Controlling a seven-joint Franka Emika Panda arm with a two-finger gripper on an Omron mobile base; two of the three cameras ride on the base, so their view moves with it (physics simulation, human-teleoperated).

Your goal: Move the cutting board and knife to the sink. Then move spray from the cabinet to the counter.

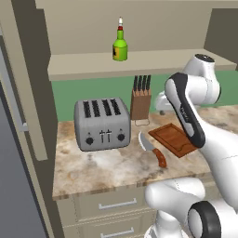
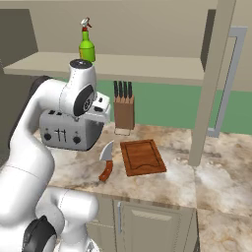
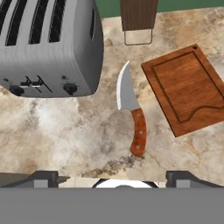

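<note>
Hovering open claw above the knife, board off to the side

Hanging over the counter with its jaws spread wide and empty, the claw looks straight down. In the hand view the knife lies just ahead at 12 o'clock, flat on the stone, its long axis running roughly from 12 to 6, tip away and reddish handle toward the claw. The cutting board lies beside the knife at about 2 o'clock, apart from it, tilted slightly. A toaster stands at 10 o'clock. The spray waits on the cabinet shelf. I judge the knife the nearer pick.
</note>
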